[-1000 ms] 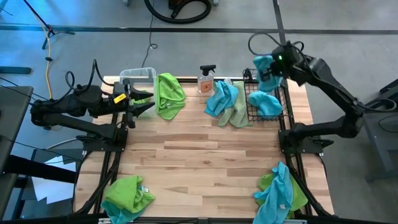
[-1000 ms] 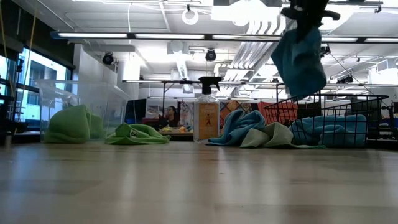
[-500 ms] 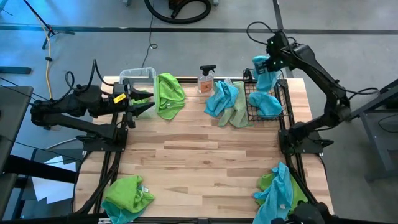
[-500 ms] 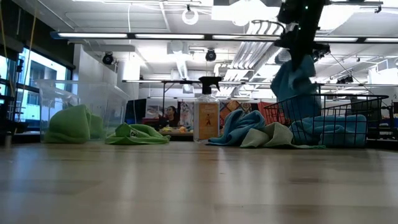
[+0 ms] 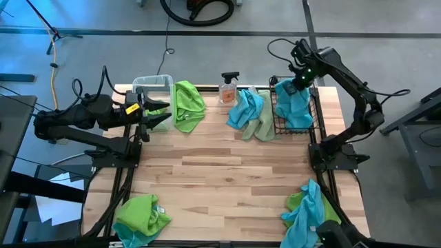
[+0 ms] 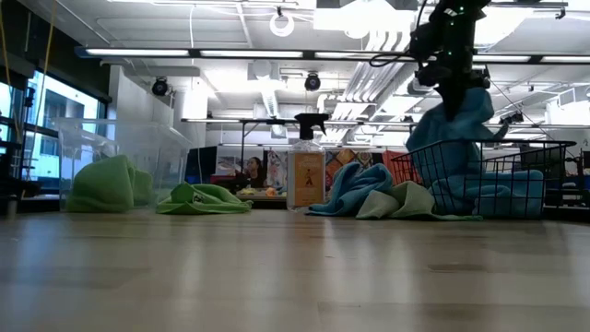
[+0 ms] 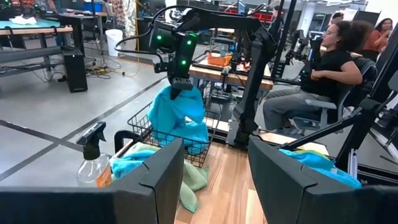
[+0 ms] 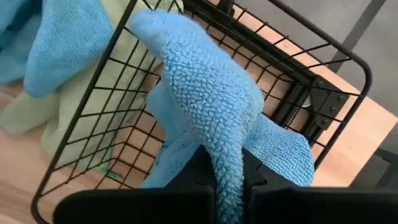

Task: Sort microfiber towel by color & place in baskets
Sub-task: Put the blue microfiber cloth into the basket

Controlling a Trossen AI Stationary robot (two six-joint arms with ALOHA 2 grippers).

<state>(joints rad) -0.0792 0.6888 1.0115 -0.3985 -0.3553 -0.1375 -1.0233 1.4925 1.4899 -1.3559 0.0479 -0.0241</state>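
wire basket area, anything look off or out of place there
Beside the wire basket, a pale green towel lies tangled in the blue pile, colours still mixed. The right gripper holds a blue towel draped into the basket. Nothing looks spilled or damaged.

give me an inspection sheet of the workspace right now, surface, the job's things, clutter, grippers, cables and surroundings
Surface: wooden table, bare in the middle.
Job's things: black wire basket at the far right, blue towels inside; blue towel hanging from the right gripper into it; clear tub at the far left, green towel draped beside it; blue-and-green heap beside the wire basket; green-and-blue pile at the near left corner; mixed pile at the near right corner.
Clutter: spray bottle between the containers.
Grippers: right gripper shut on the blue towel, over the wire basket; left gripper open, by the clear tub.
Cables: black cable loops on the floor.
Surroundings: seated person beyond the table.
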